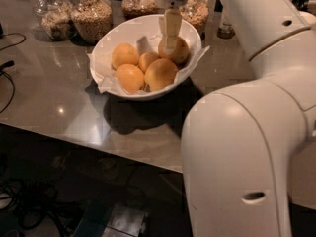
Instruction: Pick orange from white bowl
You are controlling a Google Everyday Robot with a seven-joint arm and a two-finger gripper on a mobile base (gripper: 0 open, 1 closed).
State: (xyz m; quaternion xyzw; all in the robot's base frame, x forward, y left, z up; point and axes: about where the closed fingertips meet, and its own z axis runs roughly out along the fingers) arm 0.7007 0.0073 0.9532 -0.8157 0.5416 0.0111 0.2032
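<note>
Camera view: the orange [160, 74], round, matte and yellow-orange, one of five, lies back right in the white bowl [123, 33] on the table [49, 98]. The gripper [171, 41] hangs just above it. I cannot tell whether it is spread or closed.

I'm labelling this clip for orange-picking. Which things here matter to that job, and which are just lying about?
Job: white bowl; orange, back right in it; tool, hanging over the bowl's back right.
Lying about: four other oranges; glass jars behind the bowl; cables at far left.
</note>
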